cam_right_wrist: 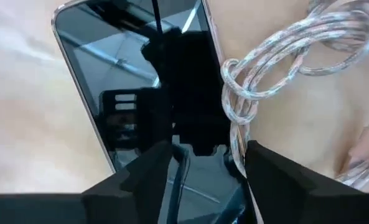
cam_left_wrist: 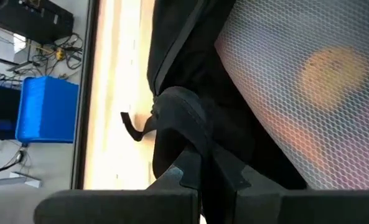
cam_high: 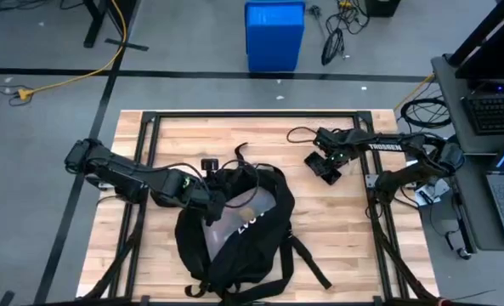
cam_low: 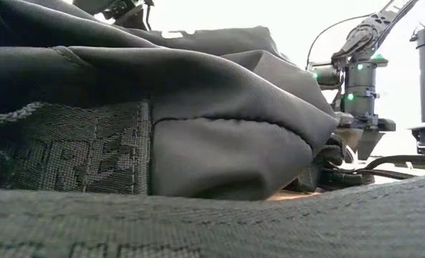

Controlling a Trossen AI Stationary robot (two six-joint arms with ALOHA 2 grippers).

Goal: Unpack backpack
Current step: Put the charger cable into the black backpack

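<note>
My left gripper (cam_high: 211, 198) pinches the big black fabric backpack's (cam_high: 235, 225) opening; my right gripper (cam_high: 326, 167), fingers spread, hangs above a glossy dark phone (cam_right_wrist: 140, 81); next, reach inside

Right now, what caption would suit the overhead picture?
Left gripper grips the large black fabric backpack on the wooden table; right gripper hovers beside it.

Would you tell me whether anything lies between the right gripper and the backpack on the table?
Nothing visible does. The right gripper hovers over a phone and a coiled cable, with bare tabletop between it and the backpack.
</note>
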